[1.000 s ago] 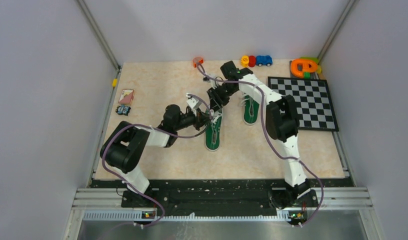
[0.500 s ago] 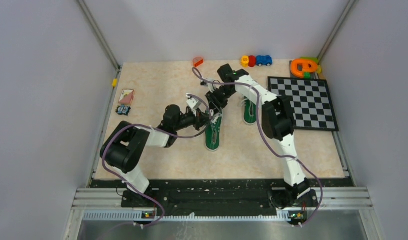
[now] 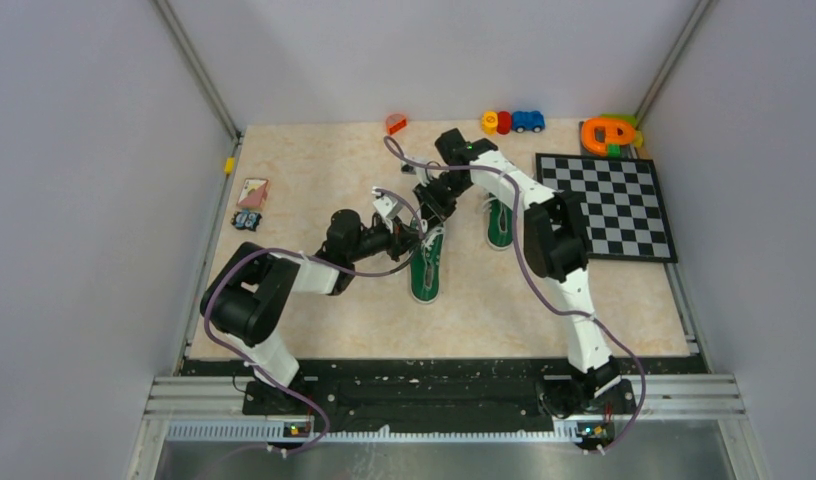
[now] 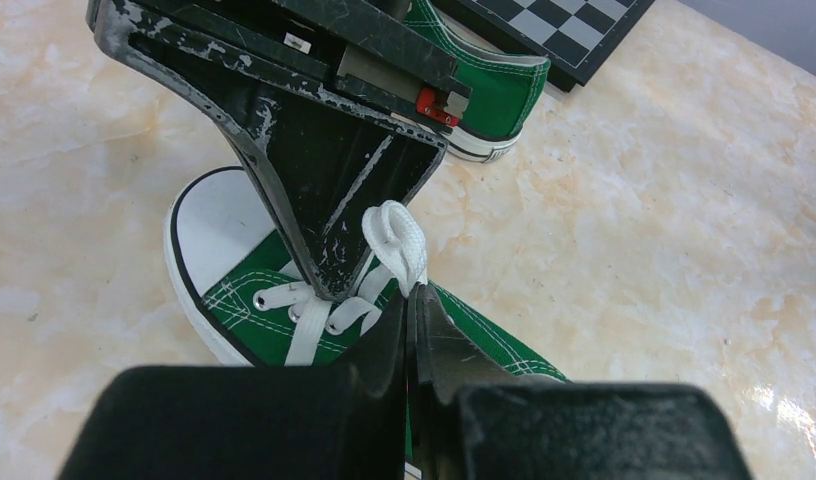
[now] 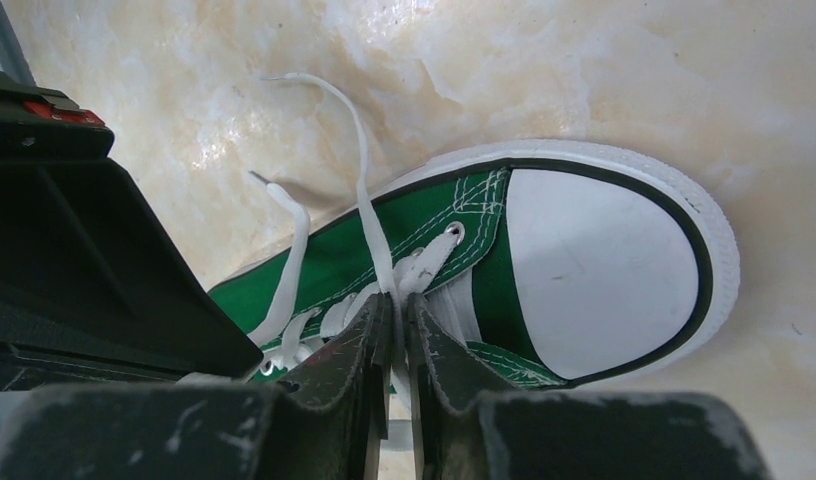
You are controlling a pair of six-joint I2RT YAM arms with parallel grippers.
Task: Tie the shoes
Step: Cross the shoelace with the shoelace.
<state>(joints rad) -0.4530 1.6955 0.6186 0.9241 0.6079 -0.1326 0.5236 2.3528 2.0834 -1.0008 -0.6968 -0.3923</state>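
The overhead view looks down on the counter (image 3: pixel 484 310) from behind. Both wrist views closely face one shoe (image 5: pixel 604 270).

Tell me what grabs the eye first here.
Both arms meet mid-table over one green sneaker: the left gripper and right gripper each pinch its white lace. The second sneaker lies just right of it, beside a checkerboard.

Matt green canvas sneaker (image 5: pixel 334 262), smooth white rubber toe cap (image 5: pixel 594 270), woven white lace (image 4: pixel 409 250); glossy beige marbled counter (image 5: pixel 584 80); scuffed black plastic fingers (image 5: pixel 446 372).
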